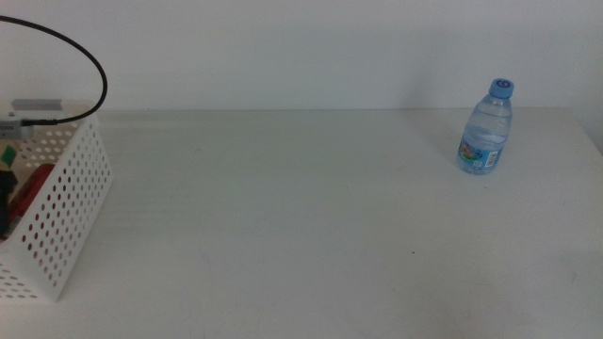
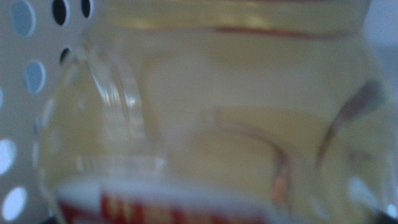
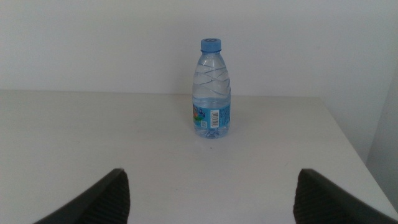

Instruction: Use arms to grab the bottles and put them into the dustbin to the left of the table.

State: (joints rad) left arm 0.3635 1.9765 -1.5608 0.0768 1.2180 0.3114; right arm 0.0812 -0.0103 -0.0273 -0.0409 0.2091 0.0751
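Right gripper (image 3: 208, 193) facing water bottle (image 3: 211, 90)

A plain white wall (image 1: 301, 52) rises behind the white matte tabletop (image 1: 301, 226), meeting its far edge in a straight, softly shaded line across the middle view. The light is even and diffuse, leaving only faint shadows on the surface. In the right wrist view the tabletop's side edge runs diagonally, with a pale grey, bare surface (image 3: 382, 124) showing beyond it.
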